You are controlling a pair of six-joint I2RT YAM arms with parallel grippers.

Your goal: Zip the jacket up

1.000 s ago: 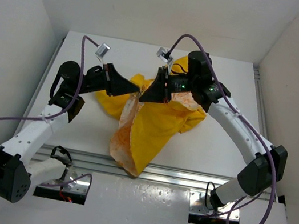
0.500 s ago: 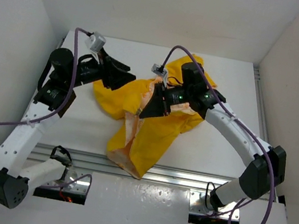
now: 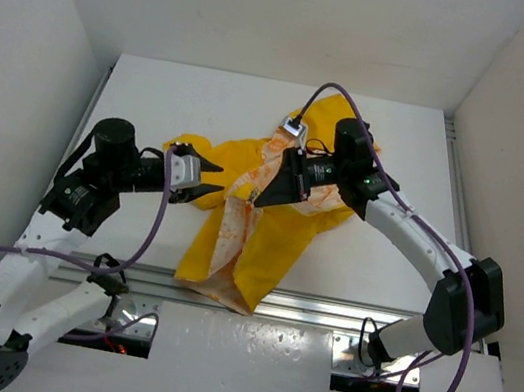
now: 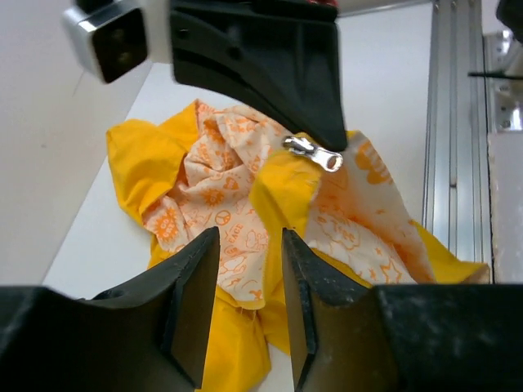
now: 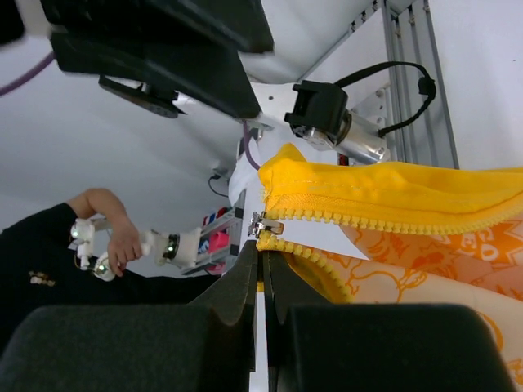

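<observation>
Since one second ago: the left arm has drawn back from the far left of the worktop (image 3: pixel 158 96) toward its near side. The jacket's near hem now lies flatter and wider than before. The right arm has shifted only slightly.

Left gripper (image 4: pixel 248 245): jaws spread, nothing between them. It points rightward at the left side of the jacket (image 3: pixel 269 243) and sits just beside the fabric, not touching it in the wrist view.

Right gripper (image 5: pixel 261 253): jaws pressed together, pinching the jacket's yellow edge just below the zipper slider (image 5: pixel 263 224). The fabric there is lifted off the worktop. In the left wrist view the metal slider hangs at the tip of the black right jaws.

Zipper teeth (image 5: pixel 392 219): two yellow rows run away from the slider, apart from each other along the visible length.

The jacket lies crumpled at mid-worktop between the two arms, white orange-printed lining (image 4: pixel 229 204) exposed. Its near hem reaches the aluminium rail (image 3: pixel 322 313).
</observation>
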